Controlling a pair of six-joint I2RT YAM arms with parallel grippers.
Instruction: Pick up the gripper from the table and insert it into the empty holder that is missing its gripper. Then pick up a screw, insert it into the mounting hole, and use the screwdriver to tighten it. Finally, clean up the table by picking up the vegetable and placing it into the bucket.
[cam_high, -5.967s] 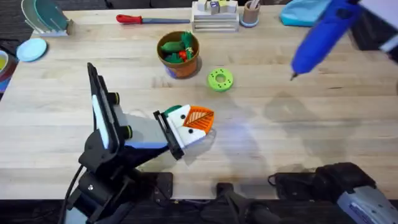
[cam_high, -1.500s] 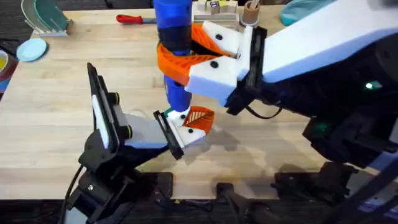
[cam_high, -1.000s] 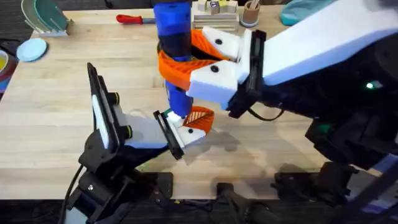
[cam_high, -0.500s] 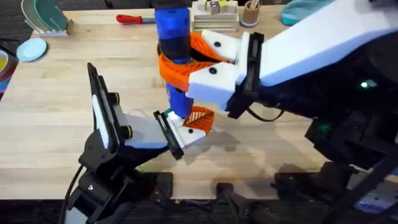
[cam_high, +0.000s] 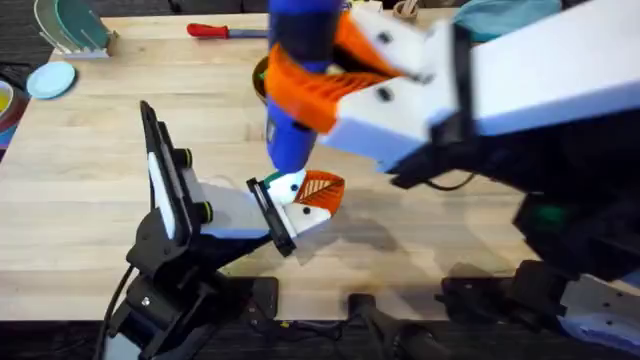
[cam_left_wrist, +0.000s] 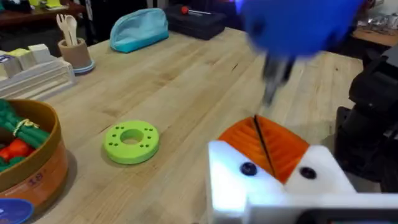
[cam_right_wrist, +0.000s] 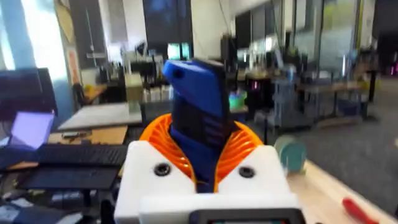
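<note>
— Blue was the screwdriver (cam_high: 298, 80); who held it?

— The right hand (cam_high: 345, 85) held it, with the orange pads (cam_right_wrist: 239, 146) closed on both sides of its body. The thin bit pointed down, just above the left hand (cam_high: 300, 200).

— And the left hand?

— It was raised above the wooden surface (cam_high: 90, 200). I could not tell if it was open or closed. The orange gripper (cam_left_wrist: 264, 146) sat in the white holder (cam_left_wrist: 273, 183), and the bit stood close over its ribbed face.

— Where was the bucket (cam_left_wrist: 28, 155)?

— Beyond the left hand, with toy vegetables inside. A green disc (cam_left_wrist: 131, 141) lay beside it, apart.
</note>
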